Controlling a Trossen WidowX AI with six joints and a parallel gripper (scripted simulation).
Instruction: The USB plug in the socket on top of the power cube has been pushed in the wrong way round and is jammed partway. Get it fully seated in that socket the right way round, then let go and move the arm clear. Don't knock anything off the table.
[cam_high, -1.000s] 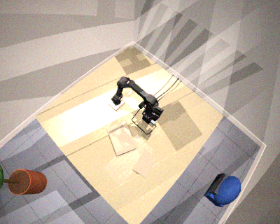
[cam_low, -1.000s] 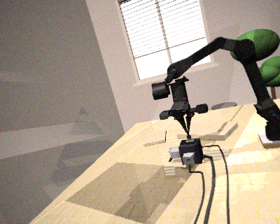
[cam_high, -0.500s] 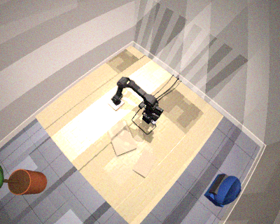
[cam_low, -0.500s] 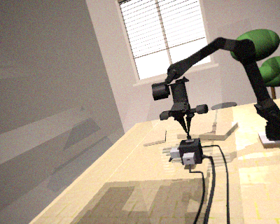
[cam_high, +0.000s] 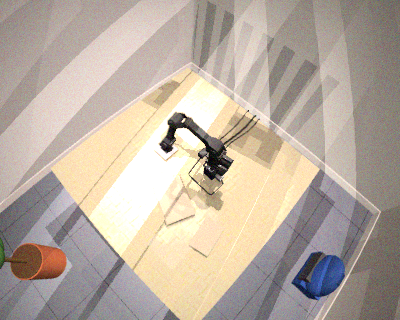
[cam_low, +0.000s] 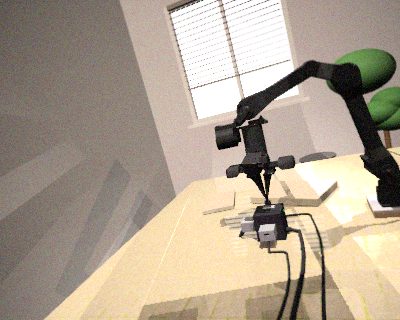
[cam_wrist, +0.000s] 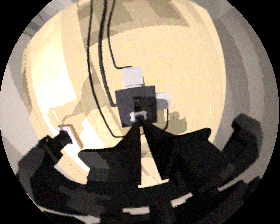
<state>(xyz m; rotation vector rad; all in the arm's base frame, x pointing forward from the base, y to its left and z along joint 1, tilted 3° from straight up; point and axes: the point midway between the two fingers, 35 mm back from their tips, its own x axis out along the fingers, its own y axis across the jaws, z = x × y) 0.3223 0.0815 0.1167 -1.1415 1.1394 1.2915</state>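
The black power cube (cam_low: 276, 218) (cam_wrist: 123, 99) stands on the table, with white adapters on two sides and black cables. My gripper (cam_low: 267, 201) (cam_wrist: 140, 122) points down at the cube's top, its fingertips nearly together. It is shut on the USB plug, which is mostly hidden by the fingertips. A small pale shape with a dark middle shows right at the tips in the wrist view. The fingertips are at or just above the cube's top face. How deep the plug sits and which way round it is cannot be told. In the top view, the arm hides the cube.
White adapters (cam_low: 267, 232) (cam_wrist: 133, 76) stick out of the cube. Cables (cam_low: 301, 260) (cam_wrist: 101, 60) run from it across the table (cam_high: 250, 200). Flat pale panels (cam_high: 207, 237) (cam_low: 220, 204) lie beyond it. The arm's base (cam_low: 389, 192) stands on a pale plate. A plant pot (cam_high: 42, 261) and a blue object (cam_high: 326, 276) are off the table.
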